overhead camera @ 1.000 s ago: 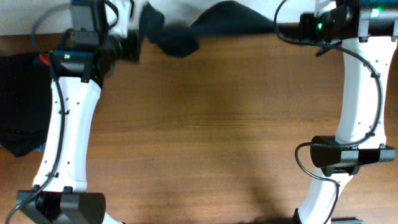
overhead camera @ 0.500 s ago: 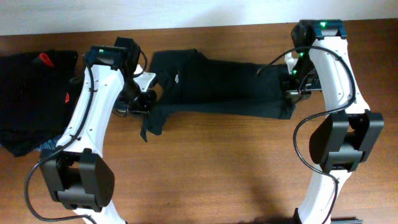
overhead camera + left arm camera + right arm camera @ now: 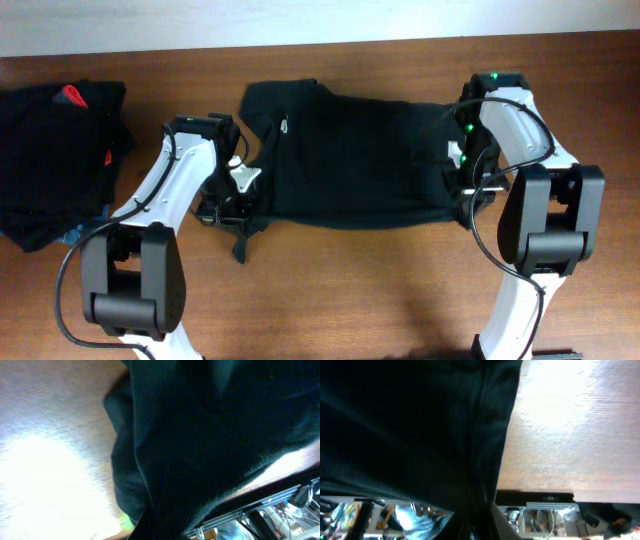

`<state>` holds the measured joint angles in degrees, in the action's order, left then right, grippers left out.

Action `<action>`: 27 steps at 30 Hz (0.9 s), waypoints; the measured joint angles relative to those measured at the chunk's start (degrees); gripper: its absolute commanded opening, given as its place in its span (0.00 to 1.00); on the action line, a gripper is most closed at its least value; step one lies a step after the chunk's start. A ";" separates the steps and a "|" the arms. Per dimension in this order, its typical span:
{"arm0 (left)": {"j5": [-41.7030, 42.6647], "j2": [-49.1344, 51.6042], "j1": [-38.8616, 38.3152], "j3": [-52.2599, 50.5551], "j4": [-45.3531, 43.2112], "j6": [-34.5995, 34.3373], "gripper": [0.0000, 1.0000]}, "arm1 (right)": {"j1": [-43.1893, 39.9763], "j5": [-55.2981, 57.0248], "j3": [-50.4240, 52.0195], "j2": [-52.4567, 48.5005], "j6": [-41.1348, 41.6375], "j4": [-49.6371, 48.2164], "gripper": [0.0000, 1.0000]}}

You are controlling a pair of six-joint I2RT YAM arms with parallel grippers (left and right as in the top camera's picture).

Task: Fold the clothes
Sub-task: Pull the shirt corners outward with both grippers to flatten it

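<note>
Just beyond shirt (image 3: 350, 160) hem, open table (image 3: 350, 290).

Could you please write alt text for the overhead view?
A black shirt with a small white logo lies spread across a wooden table, the left arm and right arm at its two ends. A heap of dark clothes sits at the table's left edge.

Table (image 3: 350, 290): brown wood grain, running between the left gripper (image 3: 248, 205) and the right gripper (image 3: 455, 186) and on toward the near side. Strong glare patches on it beside each gripper in the wrist views.

White strip (image 3: 300, 20): along the table's far edge, beyond both grippers.

Blurred clutter (image 3: 540, 517): past the table edge by the right gripper, metal-looking frames, details unreadable.
</note>
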<state>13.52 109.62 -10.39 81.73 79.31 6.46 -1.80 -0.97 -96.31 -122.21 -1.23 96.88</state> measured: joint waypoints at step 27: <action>-6.69 5.88 -0.55 15.56 -26.23 -1.09 0.63 | -0.09 -0.22 -32.48 0.76 -0.55 -4.00 0.29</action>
<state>6.83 115.50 -10.94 97.30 53.08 5.37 -1.89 -1.19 -128.79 -121.45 -1.78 92.88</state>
